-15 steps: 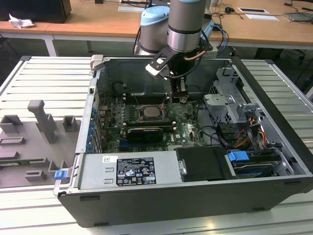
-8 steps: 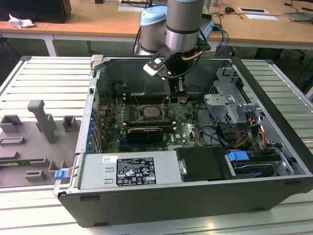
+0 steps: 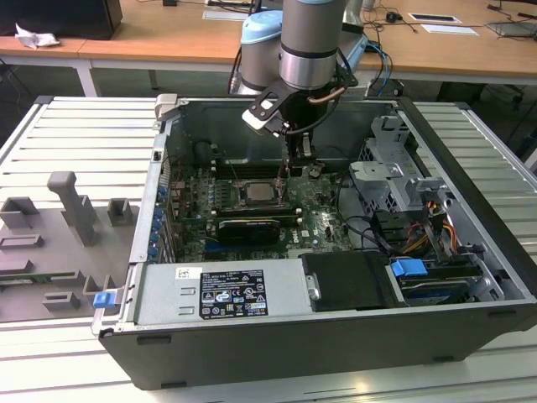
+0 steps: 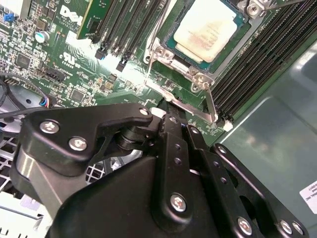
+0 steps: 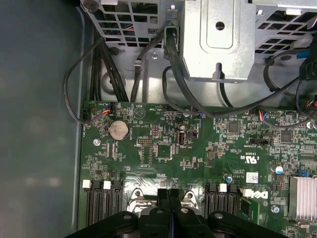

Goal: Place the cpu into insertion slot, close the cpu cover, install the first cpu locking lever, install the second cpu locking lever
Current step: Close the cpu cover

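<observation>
Claw (image 5: 169, 192) is hovering pinched shut, empty afaict; cpu (image 4: 205, 29) is sitting just ahead of its tips, locking lever (image 4: 210, 99) lying btw.

Saw an open computer case (image 3: 294, 348) on the slatted table (image 3: 67, 134), grey blocks (image 3: 75, 206) beside it. Noted a coin battery (image 5: 119, 130) on the green board (image 5: 203, 161).

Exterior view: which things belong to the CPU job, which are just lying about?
Job: chip; chip cover; locking lever; hand.
Lying about: graphics card; drive cage; coin battery; grey blocks beside the case.
</observation>
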